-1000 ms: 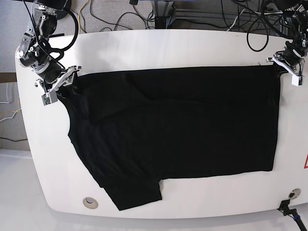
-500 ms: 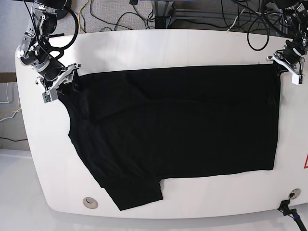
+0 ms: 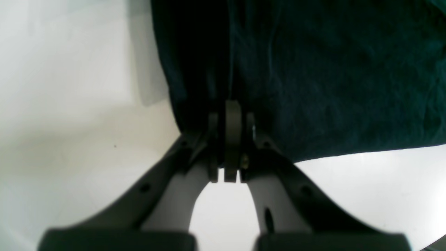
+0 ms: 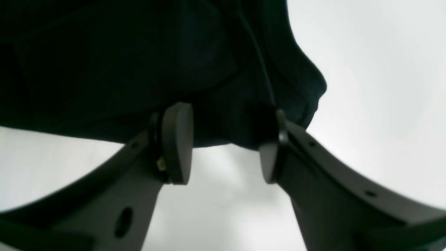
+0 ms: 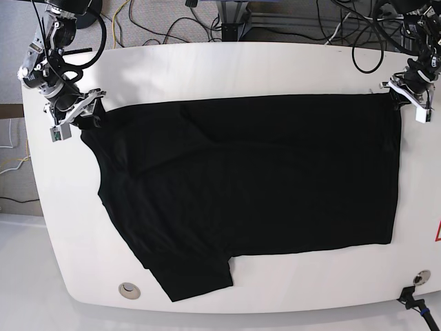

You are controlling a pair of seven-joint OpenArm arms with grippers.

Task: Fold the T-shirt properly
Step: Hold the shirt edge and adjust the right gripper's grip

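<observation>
My right gripper (image 5: 71,118), jaws apart around a bunch of the T-shirt (image 5: 255,186), has moved outward over the ten o'clock corner, while my left gripper (image 5: 406,92) stays clenched on the two o'clock corner.

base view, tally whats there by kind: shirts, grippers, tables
shirts: 1, the black T-shirt
grippers: 2, the left gripper and the right gripper
tables: 1, the white table
total: 4
</observation>
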